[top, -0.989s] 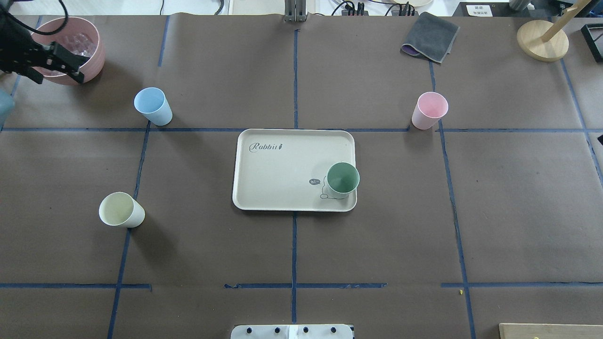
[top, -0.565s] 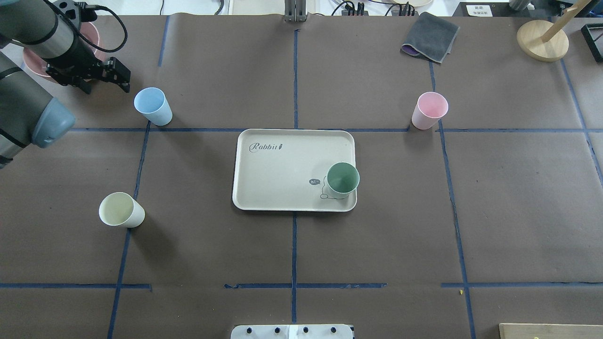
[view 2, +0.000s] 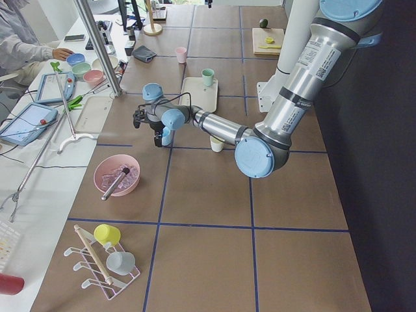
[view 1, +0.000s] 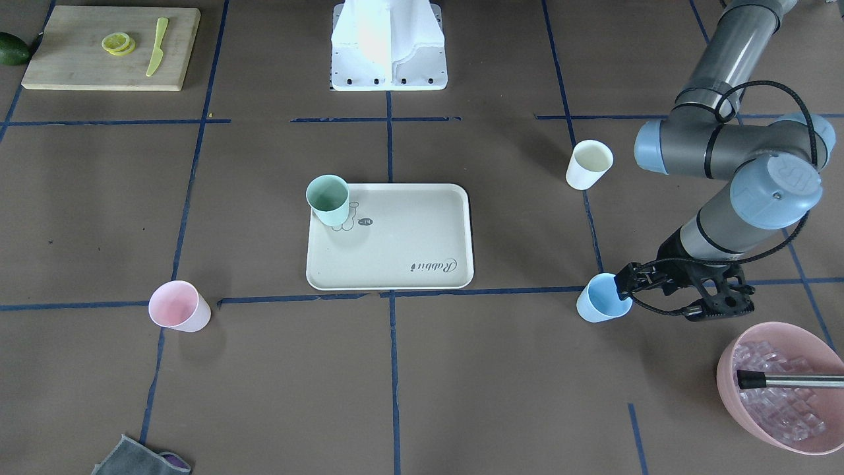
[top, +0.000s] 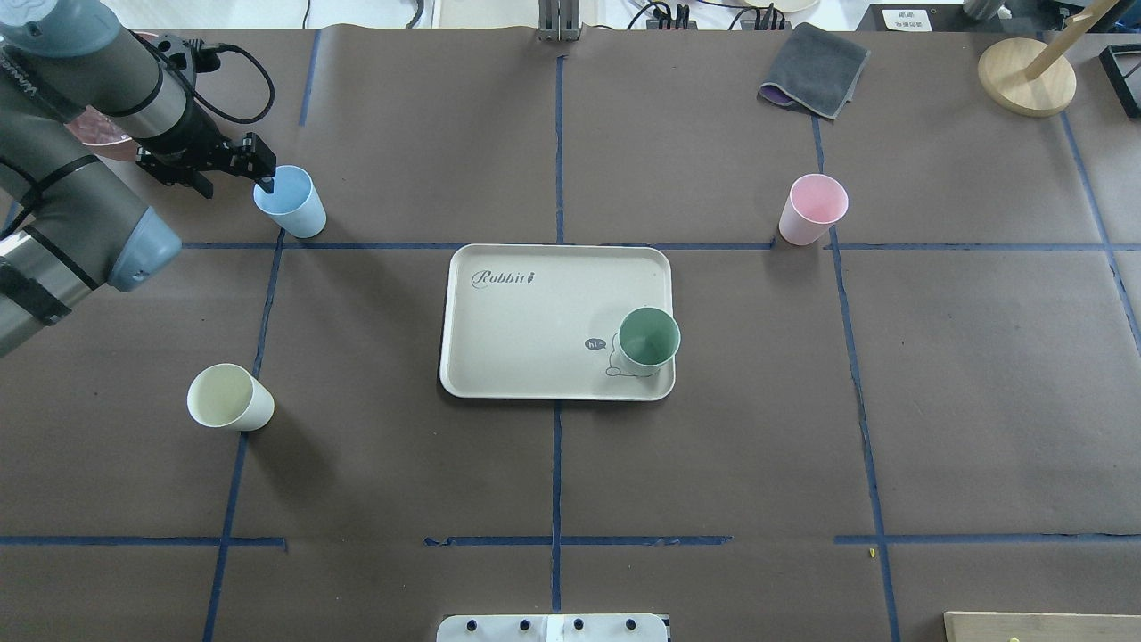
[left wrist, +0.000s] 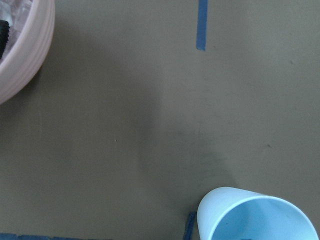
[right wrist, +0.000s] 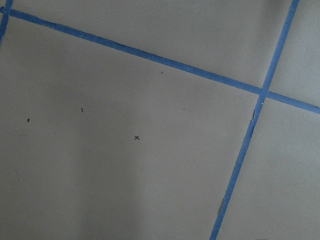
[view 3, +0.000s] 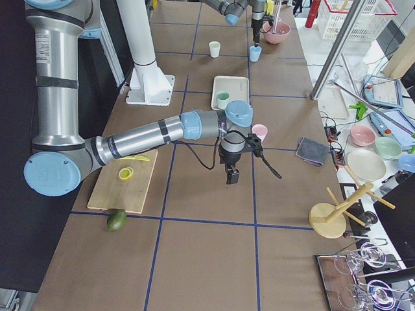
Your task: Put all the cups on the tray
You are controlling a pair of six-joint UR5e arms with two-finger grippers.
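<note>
The beige tray (top: 526,348) lies at the table's middle, also in the front view (view 1: 402,231). The mint green cup (top: 649,339) stands upright in its corner. The light blue cup (top: 290,203) stands far left, the cream-white cup (top: 227,399) near left, the pink cup (top: 813,209) far right, all off the tray. My left gripper (top: 261,169) is open at the blue cup's rim (view 1: 601,300), one finger over the rim's edge. My right gripper (view 3: 232,173) shows only in the right side view, near the pink cup; I cannot tell whether it is open or closed.
A pink bowl of ice cubes (view 1: 781,389) with a metal handle in it stands beyond the left arm. A grey cloth (top: 816,69) and a wooden stand (top: 1027,76) sit at the far right. A cutting board (view 1: 109,47) with lemon slices lies near the robot base.
My left arm has swung from over the pink bowl rightward and toward the robot, bringing the open gripper to the light blue cup's rim. The cups and the tray have not moved.
</note>
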